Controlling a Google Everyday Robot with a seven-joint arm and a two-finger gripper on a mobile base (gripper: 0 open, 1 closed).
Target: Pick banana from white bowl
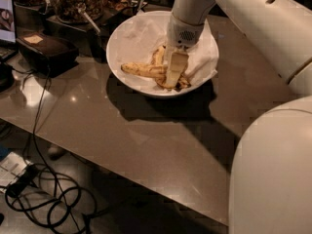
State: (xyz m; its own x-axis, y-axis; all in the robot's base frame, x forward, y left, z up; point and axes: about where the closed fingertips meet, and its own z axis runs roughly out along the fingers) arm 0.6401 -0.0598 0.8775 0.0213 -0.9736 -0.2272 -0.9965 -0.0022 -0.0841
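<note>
The white bowl (122, 38), lined with crumpled white paper, stands at the back of the grey table (146, 140). The banana (142, 70) lies nearly straight across the bowl's front left part, yellow with brown streaks. Two shorter bananas lie beside it, one behind (158, 55) and one at the front right (182, 84), partly hidden. My gripper (172, 78) reaches down into the bowl from above. It is at the right end of the banana, over the spot where the bananas meet. Whether it touches the banana is hidden.
Glass jars of nuts (73, 1) with scoops stand at the back left. A black box (46, 50) sits left of the bowl. A screen (6, 11) shows at the far left. Cables (48, 199) lie on the floor. My white body (273, 169) fills the lower right.
</note>
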